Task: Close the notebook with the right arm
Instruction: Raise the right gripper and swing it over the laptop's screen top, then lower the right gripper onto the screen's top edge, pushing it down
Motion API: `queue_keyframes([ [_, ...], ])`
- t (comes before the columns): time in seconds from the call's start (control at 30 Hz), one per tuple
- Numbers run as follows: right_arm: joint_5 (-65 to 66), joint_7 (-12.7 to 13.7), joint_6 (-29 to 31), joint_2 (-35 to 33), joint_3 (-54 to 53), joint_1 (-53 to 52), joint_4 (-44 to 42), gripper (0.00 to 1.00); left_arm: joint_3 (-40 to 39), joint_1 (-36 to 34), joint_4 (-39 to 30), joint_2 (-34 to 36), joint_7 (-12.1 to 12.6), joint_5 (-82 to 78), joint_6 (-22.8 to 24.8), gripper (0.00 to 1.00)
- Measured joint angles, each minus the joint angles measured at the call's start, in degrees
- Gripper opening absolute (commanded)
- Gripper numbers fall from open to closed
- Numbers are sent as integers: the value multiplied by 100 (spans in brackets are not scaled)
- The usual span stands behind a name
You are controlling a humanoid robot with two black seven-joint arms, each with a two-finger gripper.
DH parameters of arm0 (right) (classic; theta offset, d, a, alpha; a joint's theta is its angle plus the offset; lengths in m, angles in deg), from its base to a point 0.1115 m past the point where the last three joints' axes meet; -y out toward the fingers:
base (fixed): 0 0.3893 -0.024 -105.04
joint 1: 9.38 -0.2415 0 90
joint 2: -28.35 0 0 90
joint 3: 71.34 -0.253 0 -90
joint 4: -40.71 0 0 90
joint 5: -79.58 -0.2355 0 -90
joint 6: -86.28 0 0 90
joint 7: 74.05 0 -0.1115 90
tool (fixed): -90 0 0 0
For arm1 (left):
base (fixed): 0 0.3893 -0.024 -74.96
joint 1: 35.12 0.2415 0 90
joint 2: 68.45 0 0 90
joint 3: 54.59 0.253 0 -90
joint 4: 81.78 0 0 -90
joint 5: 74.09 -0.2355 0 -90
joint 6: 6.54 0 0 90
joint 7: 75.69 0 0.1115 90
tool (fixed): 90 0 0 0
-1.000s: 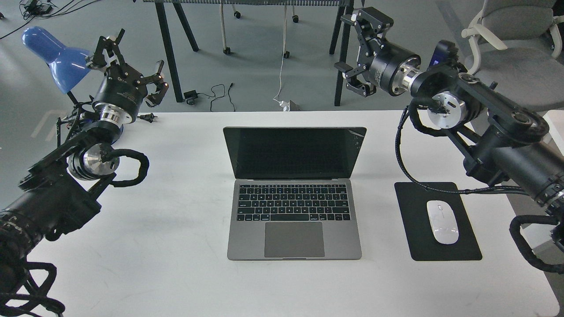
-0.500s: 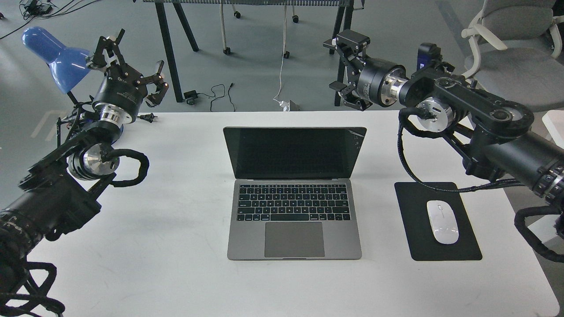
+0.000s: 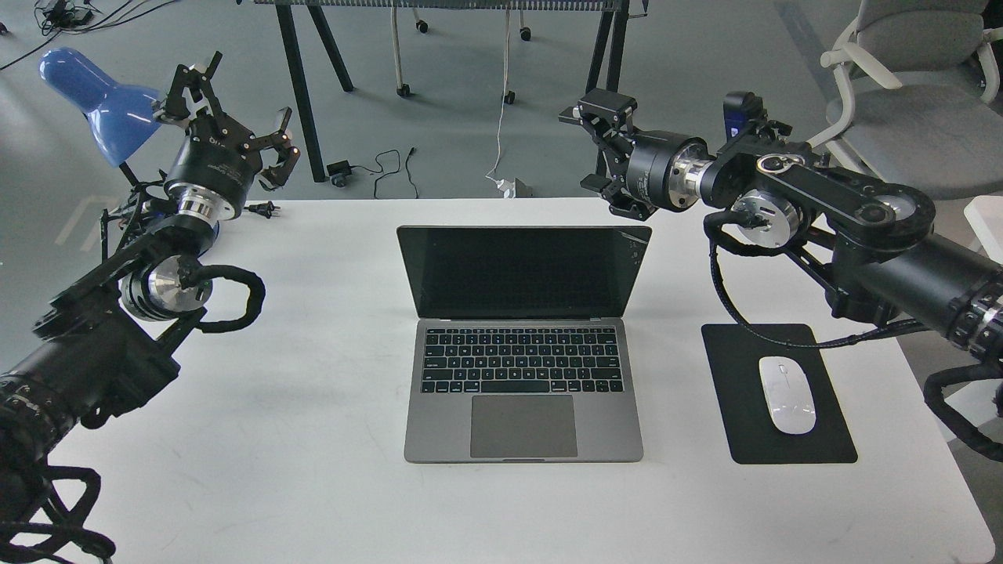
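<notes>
Behind the notebook's [image 3: 523, 345] upright lid, right arm fingers [image 3: 597, 117] spread, apart.

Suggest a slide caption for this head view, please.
Right end effector open behind the open notebook, not yet touching.

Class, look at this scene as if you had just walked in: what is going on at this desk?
A two-armed robot faces an open notebook on a white table. The right gripper, jaws open, hangs in the air beyond the screen's top right corner, touching nothing. The left gripper, also open, is held up near a blue lamp. A white mouse lies on a black mouse pad. The lid is not yet closed.
</notes>
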Motion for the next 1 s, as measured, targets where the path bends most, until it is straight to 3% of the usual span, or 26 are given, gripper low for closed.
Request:
queue_keyframes([
  [0.63, 131, 9, 753, -53, 95, 38, 136, 100, 0, 0, 0, 0, 0, 1, 0, 100],
  [1.0, 176, 10, 1316, -334, 109, 199, 758, 100, 0, 0, 0, 0, 0, 1, 0, 100],
])
